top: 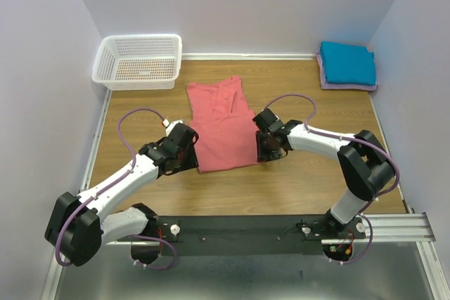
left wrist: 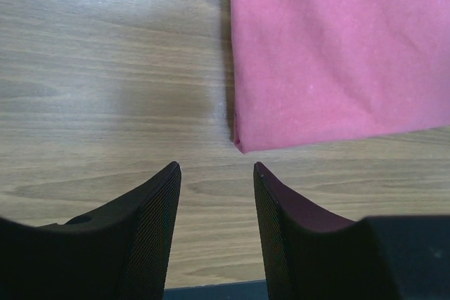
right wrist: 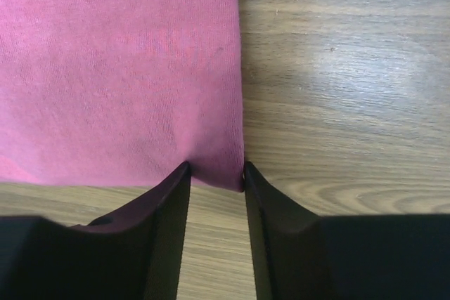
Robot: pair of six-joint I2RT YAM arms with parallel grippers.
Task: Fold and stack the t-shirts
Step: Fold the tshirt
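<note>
Jaws spread on both arms, at near hem of pink shirt (top: 223,128).
L gripper (left wrist: 214,170) just short of L corner, not touching; R gripper (right wrist: 216,170) straddles R corner, no pinch yet. Teal shirt (top: 346,62) on lavender shirt (top: 349,87), far R. Risk: L misses corner, lopsided lift, fold skews.

No legible text, no labels, brands or numbers (in any view)

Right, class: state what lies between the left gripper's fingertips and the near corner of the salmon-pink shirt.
Only a bare strip of wooden table separates the left gripper from the salmon-pink shirt corner; the left wrist view shows it.
</note>
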